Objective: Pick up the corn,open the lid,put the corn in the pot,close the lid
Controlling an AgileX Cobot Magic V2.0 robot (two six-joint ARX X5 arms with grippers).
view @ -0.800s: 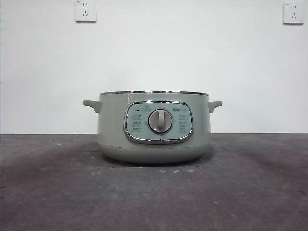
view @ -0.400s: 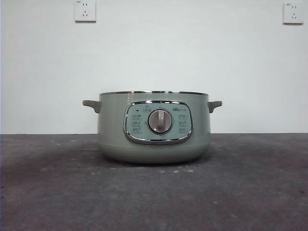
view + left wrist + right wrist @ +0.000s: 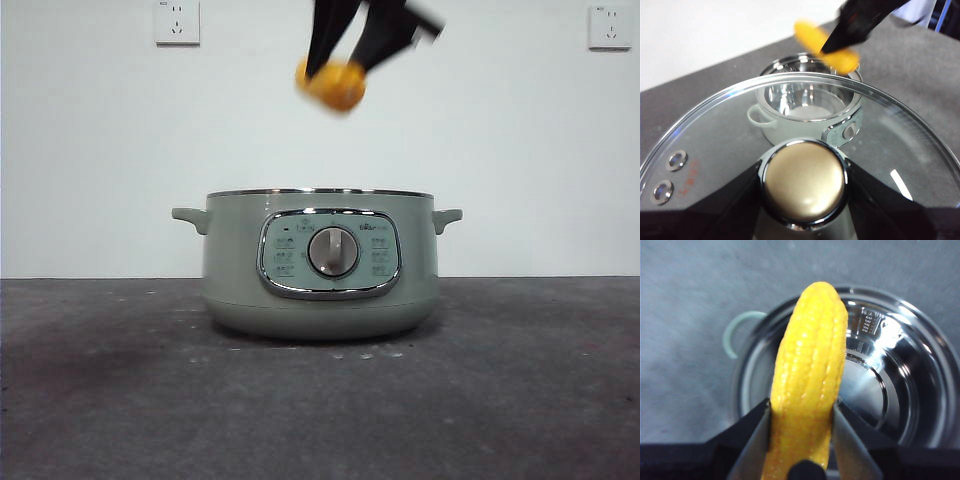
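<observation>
Since 0.5 s ago the right gripper (image 3: 345, 70) has come in from above, clamped on the corn (image 3: 333, 85), high over the pot (image 3: 320, 265). Grey table (image 3: 100, 400), white wall w/ sockets (image 3: 177, 22). Pot open, shiny inside. Left gripper (image 3: 804, 182) grips the lid (image 3: 715, 130) by its knob, off the pot.

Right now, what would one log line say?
right gripper: holds corn above open pot | left gripper: holds lid by knob, off pot

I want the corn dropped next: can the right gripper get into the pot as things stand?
Probably yes. The right gripper holds the corn above the open pot, and the left gripper holds the lid off to the side.
</observation>
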